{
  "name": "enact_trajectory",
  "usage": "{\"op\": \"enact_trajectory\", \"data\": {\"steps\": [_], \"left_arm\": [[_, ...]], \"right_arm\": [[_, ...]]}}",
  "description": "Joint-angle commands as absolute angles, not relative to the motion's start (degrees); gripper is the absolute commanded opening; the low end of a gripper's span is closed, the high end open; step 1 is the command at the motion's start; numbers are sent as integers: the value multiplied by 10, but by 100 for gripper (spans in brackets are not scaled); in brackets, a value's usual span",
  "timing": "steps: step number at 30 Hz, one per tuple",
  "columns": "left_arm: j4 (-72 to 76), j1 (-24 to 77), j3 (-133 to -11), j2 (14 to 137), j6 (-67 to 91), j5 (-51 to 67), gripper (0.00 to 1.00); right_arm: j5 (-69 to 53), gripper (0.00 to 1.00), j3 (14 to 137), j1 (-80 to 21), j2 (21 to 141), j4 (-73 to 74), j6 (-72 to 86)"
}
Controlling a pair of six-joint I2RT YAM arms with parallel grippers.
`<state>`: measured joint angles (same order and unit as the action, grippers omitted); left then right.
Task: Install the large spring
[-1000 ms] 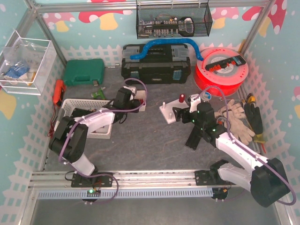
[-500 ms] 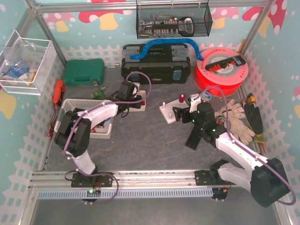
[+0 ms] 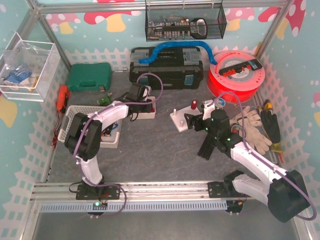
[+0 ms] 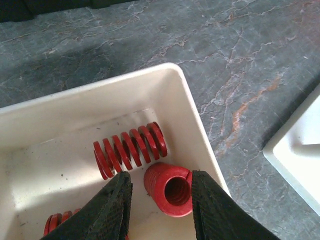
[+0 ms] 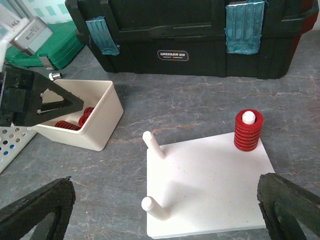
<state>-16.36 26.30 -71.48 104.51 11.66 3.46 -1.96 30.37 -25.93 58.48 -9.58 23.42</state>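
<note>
**Item: thick red tight-wound spring** (image 4: pixel 169 189). Seen end-on, lying by the right wall of a white rectangular plastic bin (image 4: pixel 186 102). It touches or nearly touches the bin wall. Judged to be the task's large spring, though the views do not settle which spring is largest.

**Alongside:** a red open-coil spring (image 4: pixel 131 149) lies on its side just behind it. A further red coil sits at the bin's lower left, mostly hidden.

**Left gripper** (image 4: pixel 161 176). Poised over the bin, its black fingers apart, one on each side of the thick spring. They are not pressed against it, and nothing is held.

**Destination:** white flat base plate (image 5: pixel 210 192) on the grey marbled table mat (image 5: pixel 150 107), well apart from the bin.
- Two bare white pegs (image 5: pixel 152 145) stand along its left edge.
- A third peg at the far right corner carries a short red spring (image 5: pixel 247 131), fully seated.

**Right gripper** (image 5: pixel 160 210). Above the plate's near edge, fingers spread wide and empty.

**Background:** black plastic toolbox (image 5: pixel 180 30) behind the plate.

**Status (judged):** early.
- Done: one spring is on its peg, and the left fingers are lined up for a pick.
- Left to do: close on the thick spring, lift it clear of the bin wall, carry it to the plate, and thread it down over a free peg.
</note>
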Motion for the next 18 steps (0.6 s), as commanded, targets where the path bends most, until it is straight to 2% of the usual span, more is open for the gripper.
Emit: {"op": "enact_trajectory", "data": {"steps": [1,11,18], "left_arm": [[-188,258,-739,1066,101,43,37],[-198,251,-744,1096,97,44,38],[-198,249,-742,1095,99,-10,31]], "right_arm": [[-8,99,296,-261,572,-103,232],[-6,99,296,-262,576,-103,231],[0,99,295,-262,576,-103,230]]}}
